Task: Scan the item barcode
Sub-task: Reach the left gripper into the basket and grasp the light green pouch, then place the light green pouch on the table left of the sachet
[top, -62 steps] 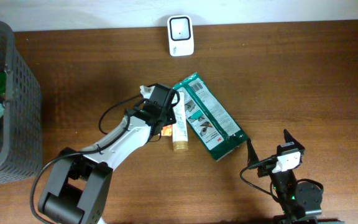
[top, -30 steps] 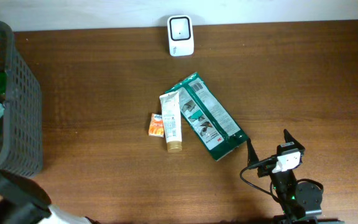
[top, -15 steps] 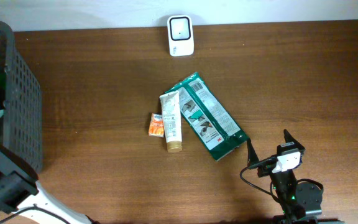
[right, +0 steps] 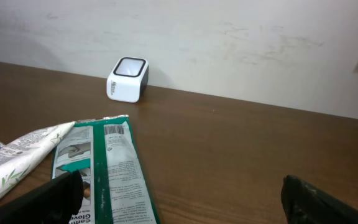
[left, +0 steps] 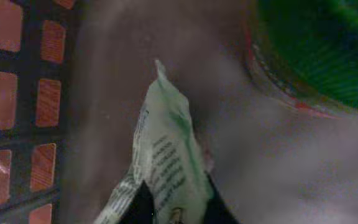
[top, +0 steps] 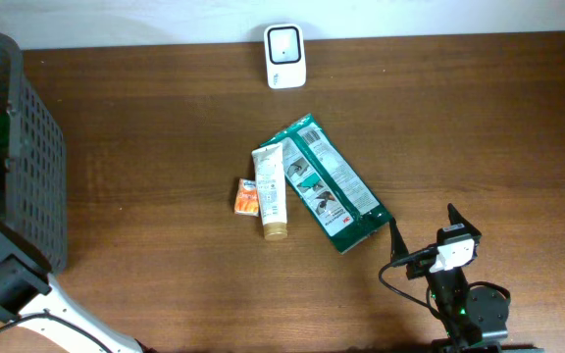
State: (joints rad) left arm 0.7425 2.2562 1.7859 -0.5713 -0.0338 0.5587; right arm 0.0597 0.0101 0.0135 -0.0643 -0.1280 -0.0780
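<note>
Overhead: the barcode scanner [top: 284, 56] sits at the far edge, the mesh basket [top: 29, 147] at far left. The right gripper [top: 422, 221] rests near right, fingers apart.
Left wrist: the left gripper [left: 176, 208] is pinched on a pale green sachet [left: 166, 155] inside the basket.
Right wrist: a green pouch [right: 114, 168] lies near left.

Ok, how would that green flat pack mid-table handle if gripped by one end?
Probably floppy: the green pack looks like a thin film pouch, so likely to sag. The glossy wrap may slip. Pushed, it should slide, not roll, nudging the tube beside it.

One scanner [top: 285, 57], one tube [top: 271, 188], one green pouch [top: 333, 186], one orange packet [top: 248, 195], one basket [top: 37, 157] and one pale sachet [left: 166, 155].
</note>
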